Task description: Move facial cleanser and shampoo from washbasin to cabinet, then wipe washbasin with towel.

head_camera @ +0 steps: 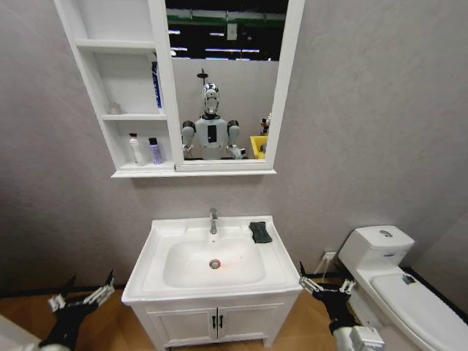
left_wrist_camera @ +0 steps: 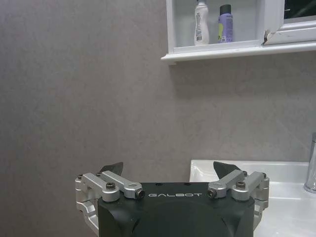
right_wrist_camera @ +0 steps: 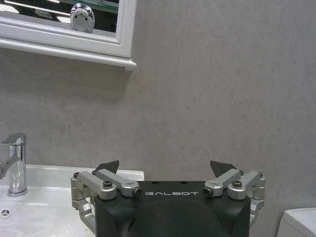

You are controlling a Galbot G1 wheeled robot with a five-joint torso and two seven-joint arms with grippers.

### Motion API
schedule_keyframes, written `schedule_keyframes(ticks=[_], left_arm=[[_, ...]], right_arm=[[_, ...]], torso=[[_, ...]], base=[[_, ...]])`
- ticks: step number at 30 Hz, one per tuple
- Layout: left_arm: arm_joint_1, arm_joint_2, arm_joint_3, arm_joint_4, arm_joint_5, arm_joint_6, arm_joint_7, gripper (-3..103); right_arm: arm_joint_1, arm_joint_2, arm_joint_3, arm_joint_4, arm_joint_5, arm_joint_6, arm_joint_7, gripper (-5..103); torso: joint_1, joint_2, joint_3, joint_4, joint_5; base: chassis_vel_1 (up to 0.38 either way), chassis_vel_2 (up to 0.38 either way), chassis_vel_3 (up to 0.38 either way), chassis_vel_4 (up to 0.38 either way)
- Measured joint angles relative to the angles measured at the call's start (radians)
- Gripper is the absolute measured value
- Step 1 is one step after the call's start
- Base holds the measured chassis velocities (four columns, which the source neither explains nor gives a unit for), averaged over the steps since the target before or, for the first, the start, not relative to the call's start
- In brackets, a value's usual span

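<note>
The white washbasin (head_camera: pixel 164 235) stands below the cabinet (head_camera: pixel 93 45) and its mirror. The dark folded towel (head_camera: pixel 259 232) lies on the basin's back right rim, beside the chrome faucet (head_camera: pixel 213 219). A white bottle (head_camera: pixel 136 148) and a purple bottle (head_camera: pixel 155 151) stand in the cabinet's lowest niche, and a blue tube (head_camera: pixel 156 84) is in the middle niche. Which of these is the facial cleanser or the shampoo I cannot tell. My left gripper (head_camera: pixel 90 281) hangs open, low and left of the basin. My right gripper (head_camera: pixel 327 276) is open, low at the basin's right front corner. Both hold nothing.
A white toilet (head_camera: pixel 395 278) stands close on the right, just beyond the right gripper. Under the basin is a low white vanity (head_camera: pixel 212 322) with two doors. A grey wall backs everything, and wooden floor shows on both sides of the vanity.
</note>
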Motion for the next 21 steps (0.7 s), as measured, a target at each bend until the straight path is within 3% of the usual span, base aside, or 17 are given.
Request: schedule_keyframes(ticks=[21], left_arm=[[-0.01,-0.001,0.014,0.006,0.006,-0.007,-0.015,100]], right_arm=[[-0.021,-0.025,0.02,0.043,0.018,-0.011,-0.02,100]], torso=[[0.0,0.0,0.0,-0.0001,-0.0003]], base=[[0.0,0.0,0.0,0.0]])
